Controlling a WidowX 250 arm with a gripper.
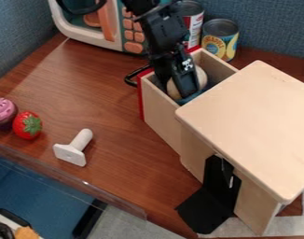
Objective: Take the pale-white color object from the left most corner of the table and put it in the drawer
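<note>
Camera view: the brown wooden bench [111,116] seen at a slant from above, the black arm [155,28] entering at the top edge.
End effector: the black end effector [187,92] hangs down inside the open drawer [161,112]; whether it grips anything, I cannot tell.
Pale round object: the pale round object [201,75] is in the drawer, partly hidden by the end effector, showing on both sides of it.
Drawer: out from the light wooden cabinet [254,116], with a red front and a black handle [131,78] facing upper left.
White T-shaped toy: the white T-shaped toy [72,150] lies on the bench, left of the drawer.
Strawberry: the red toy strawberry [25,125] sits beside the pink-topped toy cupcake [3,112] at the left edge.
Cans: the yellow-and-blue can [220,38] and the red-and-white can [194,23] stand behind the drawer.
Microwave: the toy microwave [86,39] is at upper left.
</note>
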